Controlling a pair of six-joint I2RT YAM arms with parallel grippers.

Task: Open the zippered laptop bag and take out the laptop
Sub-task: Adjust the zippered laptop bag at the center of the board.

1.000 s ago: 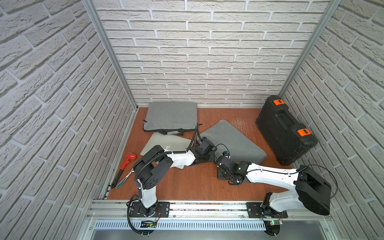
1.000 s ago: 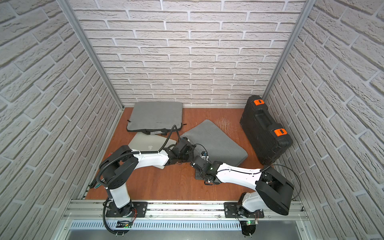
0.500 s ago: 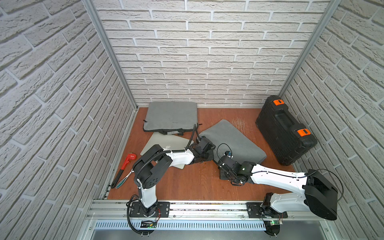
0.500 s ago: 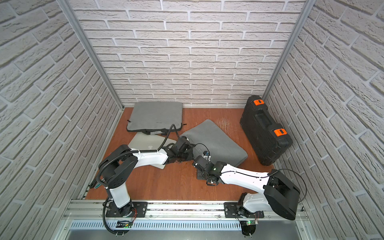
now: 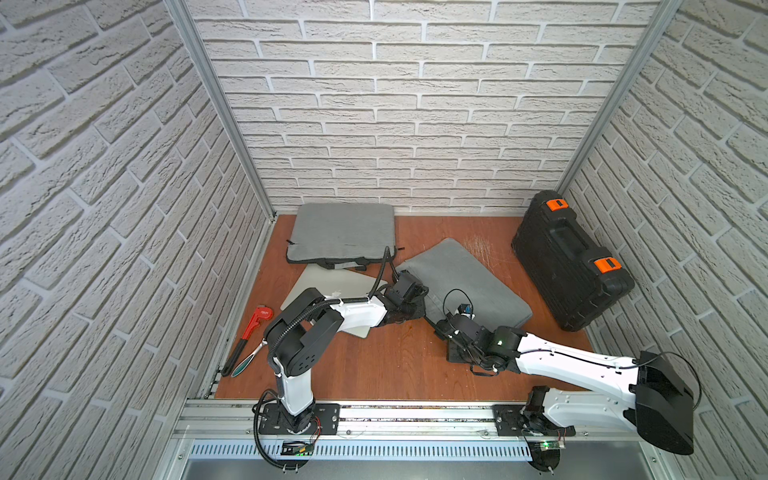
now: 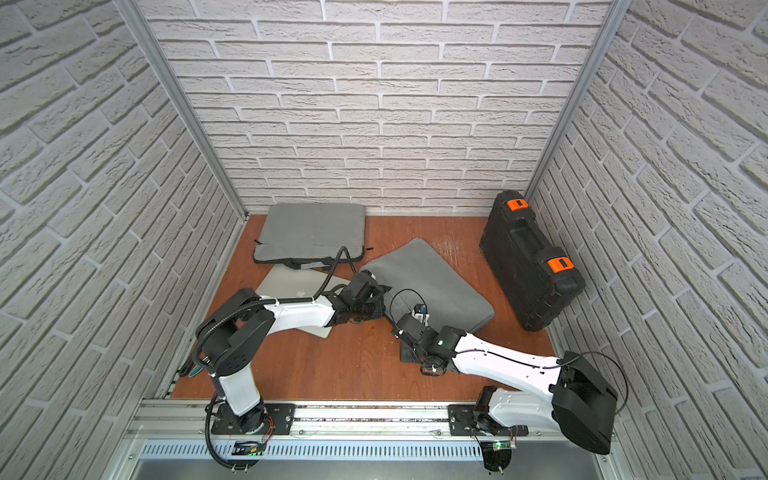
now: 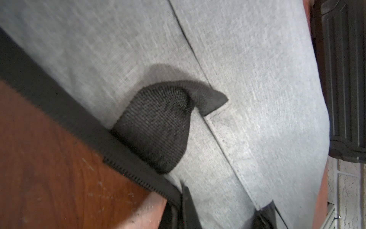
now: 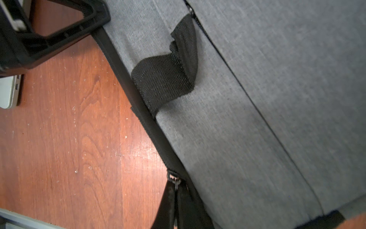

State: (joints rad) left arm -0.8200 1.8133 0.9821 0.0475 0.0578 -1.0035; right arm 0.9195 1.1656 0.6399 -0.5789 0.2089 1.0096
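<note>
The desk (image 5: 374,365) carries everything, and I take the grey laptop bag (image 5: 469,278) in its middle as my landmark. It lies flat and turned at an angle, so that its long zipper edge faces my two arms. I think this is why both reach it so easily.

To the right of the bag, well apart, a black tool case (image 5: 569,257) leans near the wall. It has no part in my work. Behind the bag to the left lies a second grey bag (image 5: 345,232), and left of my bag, partly under my left arm, a silver laptop (image 5: 332,282) lies bare. The laptop that I must take out does not show, so I judge that it is inside the bag.

My left gripper (image 5: 417,293) is closed at the bag's left corner. I believe it is there to keep the bag from sliding, but I cannot tell if any cloth is between its jaws. My right gripper (image 5: 438,326) is further along the same edge, closed on the zipper pull (image 8: 174,179), drawing it along the black zipper band (image 8: 138,103).

On the bag's top, just beside this band, a black webbing handle (image 8: 168,75) lies folded and loose. How far the zipper is open I cannot tell.
</note>
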